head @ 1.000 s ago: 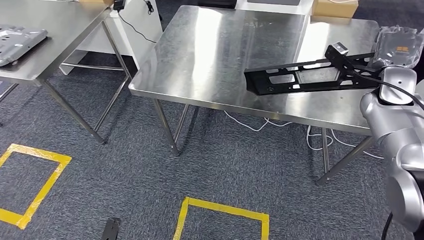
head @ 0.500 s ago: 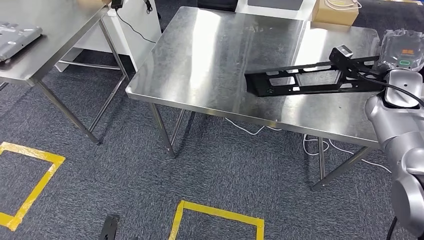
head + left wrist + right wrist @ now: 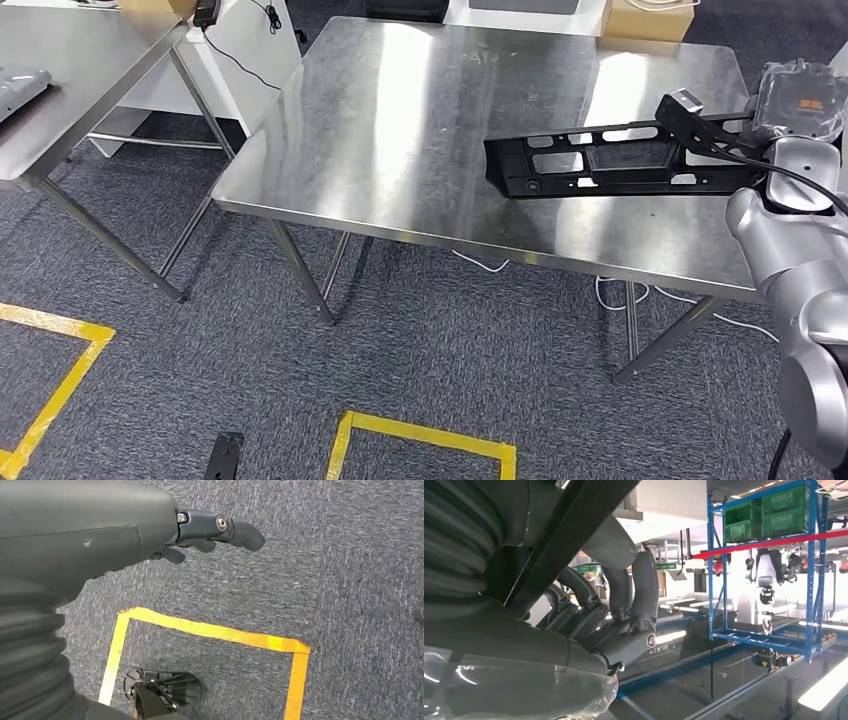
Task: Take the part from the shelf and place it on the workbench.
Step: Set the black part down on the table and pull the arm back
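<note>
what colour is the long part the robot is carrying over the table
Black. The long slotted part, held by the right hand, shows best in the head view.

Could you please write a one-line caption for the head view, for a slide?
The right hand holds a long black part over the steel workbench, grey carpet and yellow floor tape below.

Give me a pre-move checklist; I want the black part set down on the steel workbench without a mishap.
1. Right hand grips the black part: ok, fingers wrap it in the right wrist view.
2. Part is over the workbench: ok.
3. Part resting on the surface: cannot tell.
4. Bare steel under the part's free end: ok.
5. Plastic-wrapped item at the held end is the right hand itself: ok.
6. Left hand out of the way: ok, it holds nothing, above the carpet.
</note>
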You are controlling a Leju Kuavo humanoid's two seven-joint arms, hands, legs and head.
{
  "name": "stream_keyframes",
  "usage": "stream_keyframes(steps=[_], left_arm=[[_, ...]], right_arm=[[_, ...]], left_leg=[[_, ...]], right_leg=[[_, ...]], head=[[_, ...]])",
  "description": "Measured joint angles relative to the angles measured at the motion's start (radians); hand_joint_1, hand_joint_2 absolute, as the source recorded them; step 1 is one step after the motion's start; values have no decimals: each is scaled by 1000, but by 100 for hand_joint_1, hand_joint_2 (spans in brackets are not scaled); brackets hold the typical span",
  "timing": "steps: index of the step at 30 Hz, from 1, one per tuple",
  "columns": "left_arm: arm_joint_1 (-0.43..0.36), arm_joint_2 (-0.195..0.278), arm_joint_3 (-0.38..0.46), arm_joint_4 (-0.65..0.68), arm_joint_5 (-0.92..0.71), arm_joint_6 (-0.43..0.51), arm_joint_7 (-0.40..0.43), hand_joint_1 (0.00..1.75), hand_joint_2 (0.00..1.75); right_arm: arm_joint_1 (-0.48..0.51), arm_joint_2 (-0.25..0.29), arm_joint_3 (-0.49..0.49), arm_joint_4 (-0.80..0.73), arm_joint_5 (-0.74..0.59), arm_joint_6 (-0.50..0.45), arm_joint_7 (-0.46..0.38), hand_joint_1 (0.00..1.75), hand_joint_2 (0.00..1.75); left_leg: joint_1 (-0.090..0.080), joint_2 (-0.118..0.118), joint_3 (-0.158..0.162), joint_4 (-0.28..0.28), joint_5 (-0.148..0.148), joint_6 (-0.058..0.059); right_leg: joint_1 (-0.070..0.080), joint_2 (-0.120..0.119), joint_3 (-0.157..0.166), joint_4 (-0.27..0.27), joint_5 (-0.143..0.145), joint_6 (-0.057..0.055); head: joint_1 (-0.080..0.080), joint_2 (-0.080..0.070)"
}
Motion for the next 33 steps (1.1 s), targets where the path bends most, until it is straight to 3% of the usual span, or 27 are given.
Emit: stream_keyframes(steps=[1,2,4,6,8,11,12,14,16,17,19,20,21,24,27,30,31,32,33], left_arm=[[1,0,0,0,0,0,0,0,175],[2,0,1,0,0,0,0,0,175],[2,1,2,0,0,0,0,0,175],[2,4,3,0,-1,0,-2,0,175],[2,6,3,0,-4,0,-3,0,175],[1,4,3,0,-8,1,-3,0,175],[0,3,3,-1,-8,1,-3,0,175],[-2,-1,3,-1,-8,0,-3,0,175],[-2,-5,3,0,-8,0,-2,0,175],[-1,-7,3,0,-8,0,-2,0,175],[-1,-8,3,0,-8,0,-1,0,175],[-1,-7,3,0,-8,0,-1,0,175],[-2,-6,3,0,-8,0,-1,0,175],[-1,-7,3,0,-9,0,0,0,175],[-1,-7,3,0,-9,0,0,0,175],[0,-7,3,0,-9,0,0,0,175],[0,-7,3,0,-9,0,0,0,175],[0,-8,3,0,-9,0,0,0,175],[0,-8,3,0,-9,-1,-1,0,175]], right_arm=[[0,1,0,0,0,0,0,175,175],[0,3,0,1,0,0,0,175,175],[0,6,0,1,0,0,0,175,175],[-1,7,0,3,0,-2,0,175,175],[-1,5,0,5,-1,-5,0,175,175],[3,-5,0,5,-2,-12,-1,175,175],[3,-8,0,5,-2,-14,-2,175,175],[3,-17,1,6,-2,-16,-2,175,175],[10,-21,1,8,-2,-17,-2,175,175],[13,-22,1,9,-2,-17,-2,175,175],[14,-24,1,10,-2,-17,-2,175,175],[13,-24,1,11,-2,-17,-2,175,175],[12,-25,1,12,-2,-16,-3,175,175],[18,-29,1,14,-1,-15,-3,175,175],[17,-29,1,14,-1,-15,-3,175,175],[16,-28,1,14,-1,-15,-2,175,175],[17,-27,1,14,0,-14,0,175,175],[19,-27,1,14,0,-14,2,175,175],[19,-26,1,14,0,-14,4,175,175]], left_leg=[[-1,0,-28,29,5,4],[-3,-1,-37,21,30,12],[-16,-5,-6,-95,122,44],[-32,-9,38,-209,180,85],[-42,-10,54,-244,179,103],[-40,-10,95,-300,186,106],[-37,-9,111,-320,192,106],[-34,-10,128,-334,192,103],[-33,-10,137,-332,182,93],[-32,-11,141,-328,174,86],[-27,-11,143,-305,151,67],[-27,-11,140,-287,136,56],[-28,-11,135,-270,122,46],[-30,-12,127,-247,99,34],[-21,-10,108,-194,70,18],[-13,-10,6,-16,6,3],[-12,-10,-26,24,4,4],[-11,-10,-42,28,23,7],[-12,-10,-38,-8,61,14]], right_leg=[[5,2,5,0,-4,-4],[10,4,11,0,-8,-8],[20,9,25,-2,-17,-11],[25,12,36,-7,-23,-10],[23,12,40,-15,-26,-5],[29,7,41,-14,-33,1],[32,4,26,16,-44,-1],[29,0,-42,136,-82,-8],[23,-1,-106,226,-97,1],[18,-1,-114,218,-81,14],[5,-9,-75,101,-14,48],[3,-13,-48,44,12,59],[2,-14,-30,6,25,59],[5,-8,-21,2,13,26],[0,-2,-10,4,2,5],[3,0,5,4,-11,-9],[5,1,10,4,-16,-11],[7,3,16,4,-20,-10],[9,4,24,4,-26,-9]], head=[[0,0],[0,0],[0,0],[3,0],[0,0],[-4,0],[-2,0],[0,0],[2,0],[2,0],[2,0],[4,0],[5,0],[-3,0],[-6,0],[-6,0],[-6,0],[-6,0],[-6,0]])
